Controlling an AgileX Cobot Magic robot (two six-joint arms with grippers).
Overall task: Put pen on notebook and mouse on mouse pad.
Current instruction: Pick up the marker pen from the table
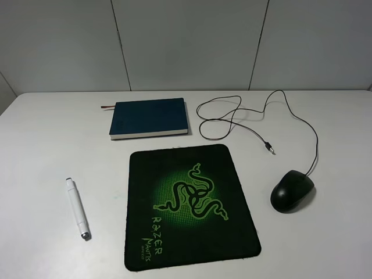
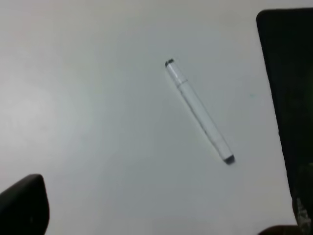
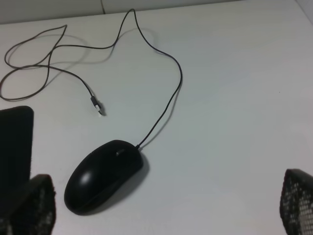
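Observation:
The white pen (image 1: 77, 208) lies on the table left of the mouse pad (image 1: 189, 206), its silver tip toward the front edge. The teal notebook (image 1: 150, 118) lies closed behind the pad. To the right of the pad rests the black mouse (image 1: 292, 190), its cable (image 1: 244, 110) looping back to a small plug (image 1: 269, 148). Neither gripper shows in the high view. In the left wrist view, my left gripper (image 2: 151, 223) is open above the table, apart from the pen (image 2: 198, 110). My right gripper (image 3: 164, 210) is open, with the mouse (image 3: 105, 175) on the table well below and beyond its fingers (image 3: 27, 205).
The white table (image 1: 46, 145) ends at a grey panelled wall (image 1: 186, 40) behind. The pad's edge (image 2: 288, 98) shows beside the pen in the left wrist view, and its corner (image 3: 14, 142) sits near the mouse in the right wrist view.

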